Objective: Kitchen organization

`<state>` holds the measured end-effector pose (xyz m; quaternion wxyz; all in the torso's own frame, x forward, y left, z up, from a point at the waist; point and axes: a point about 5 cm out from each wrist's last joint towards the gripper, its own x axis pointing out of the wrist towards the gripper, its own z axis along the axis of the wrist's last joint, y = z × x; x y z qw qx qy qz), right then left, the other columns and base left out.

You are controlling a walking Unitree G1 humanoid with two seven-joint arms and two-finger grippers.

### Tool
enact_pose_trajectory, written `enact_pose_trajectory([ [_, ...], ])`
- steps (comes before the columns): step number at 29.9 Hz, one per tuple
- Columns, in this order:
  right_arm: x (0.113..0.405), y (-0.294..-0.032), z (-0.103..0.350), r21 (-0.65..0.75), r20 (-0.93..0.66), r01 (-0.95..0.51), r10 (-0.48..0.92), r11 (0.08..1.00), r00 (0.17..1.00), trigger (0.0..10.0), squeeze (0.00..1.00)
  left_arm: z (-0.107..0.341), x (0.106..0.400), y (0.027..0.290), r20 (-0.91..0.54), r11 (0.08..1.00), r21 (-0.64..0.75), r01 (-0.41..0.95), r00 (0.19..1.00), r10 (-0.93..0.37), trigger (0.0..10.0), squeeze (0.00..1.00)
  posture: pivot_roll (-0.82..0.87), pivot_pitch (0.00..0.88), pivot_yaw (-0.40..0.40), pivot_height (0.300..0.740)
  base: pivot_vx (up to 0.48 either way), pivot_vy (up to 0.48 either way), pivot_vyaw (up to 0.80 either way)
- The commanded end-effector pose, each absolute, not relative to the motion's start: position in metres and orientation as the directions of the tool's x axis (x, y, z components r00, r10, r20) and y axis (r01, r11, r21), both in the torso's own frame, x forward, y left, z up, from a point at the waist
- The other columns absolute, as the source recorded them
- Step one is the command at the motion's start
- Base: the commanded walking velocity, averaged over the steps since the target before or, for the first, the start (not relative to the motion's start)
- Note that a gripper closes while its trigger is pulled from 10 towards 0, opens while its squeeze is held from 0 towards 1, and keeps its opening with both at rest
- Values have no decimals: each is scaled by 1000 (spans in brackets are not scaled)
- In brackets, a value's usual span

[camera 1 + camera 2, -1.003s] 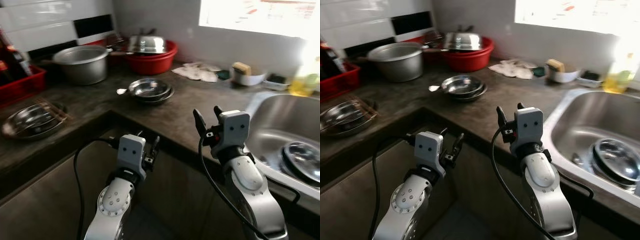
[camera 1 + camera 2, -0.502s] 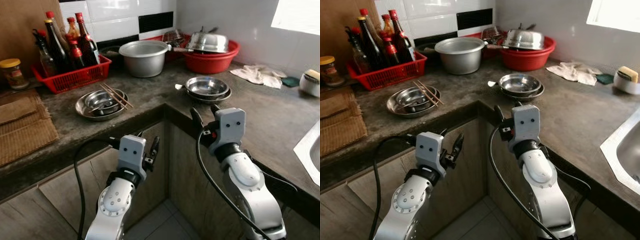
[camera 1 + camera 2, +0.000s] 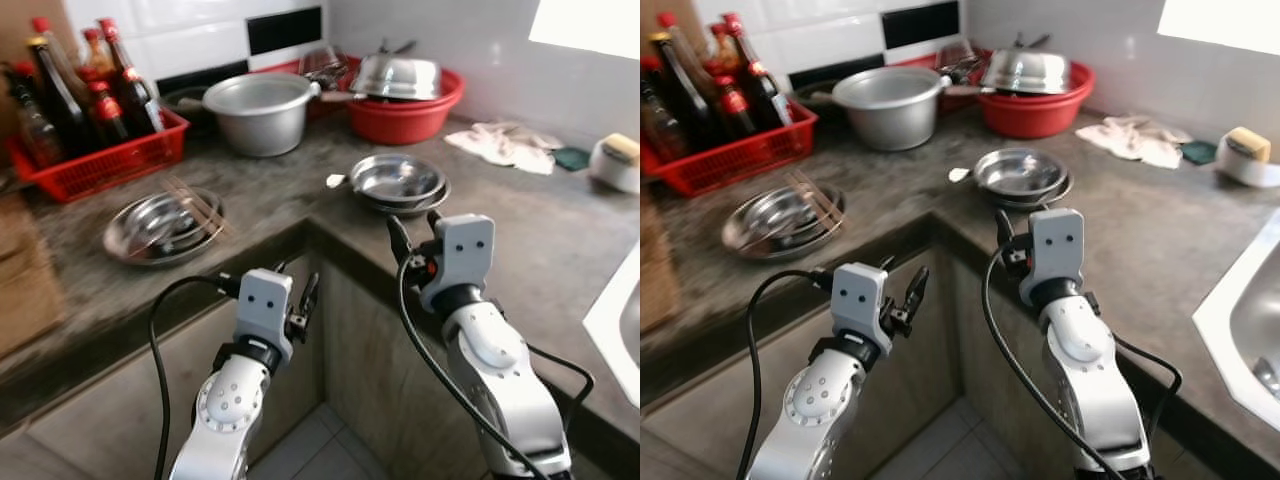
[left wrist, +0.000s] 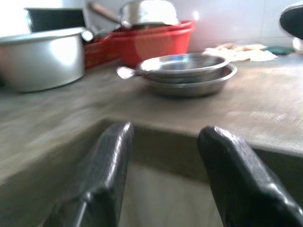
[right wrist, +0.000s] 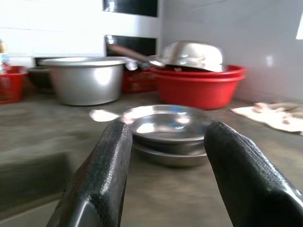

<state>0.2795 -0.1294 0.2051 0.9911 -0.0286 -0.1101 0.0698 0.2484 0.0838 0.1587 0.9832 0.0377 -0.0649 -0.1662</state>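
Both grippers hang empty with fingers spread — the left gripper (image 3: 300, 300) in front of the stone counter (image 3: 520, 230), the right gripper (image 3: 415, 232) at its corner. Stacked steel bowls (image 3: 398, 181) sit just beyond.

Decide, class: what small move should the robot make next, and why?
Probably ease the right gripper forward toward the stacked steel bowls. Its fingers are open and empty, the bowls lie straight ahead on the counter, and the gripper is short of them.

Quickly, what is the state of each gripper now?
Left gripper: open, holding nothing.
Right gripper: open, holding nothing.
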Motion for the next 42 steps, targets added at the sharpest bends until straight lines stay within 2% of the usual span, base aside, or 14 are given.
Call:
enact_pose_trajectory([
  [1,281,-130,208,-64,222,-123,135,990,966,10000,0,161,249,83,122,939,98,329,933,-340,10000,0,56,34,-6,740,0,0,0],
  [13,287,-132,216,-77,248,-125,141,989,958,10000,0,160,249,83,116,943,92,318,938,-328,10000,0,51,43,-4,740,0,0,0],
  [18,294,-126,218,-144,258,-161,194,977,947,10000,0,159,248,83,113,945,89,314,940,-322,10000,0,55,46,-9,740,0,0,0],
  [30,309,-118,222,-198,263,-193,242,961,934,10000,0,157,246,85,107,948,100,302,944,-312,10000,0,63,48,-25,740,0,0,779],
  [37,314,-125,224,-187,275,-146,194,971,942,10000,0,155,246,83,102,944,107,311,941,-321,10000,0,58,41,-22,740,289,0,0],
  [42,315,-136,219,-153,253,-97,134,983,958,10000,0,156,247,83,100,947,99,306,944,-315,10000,0,59,38,-20,740,0,0,0],
])
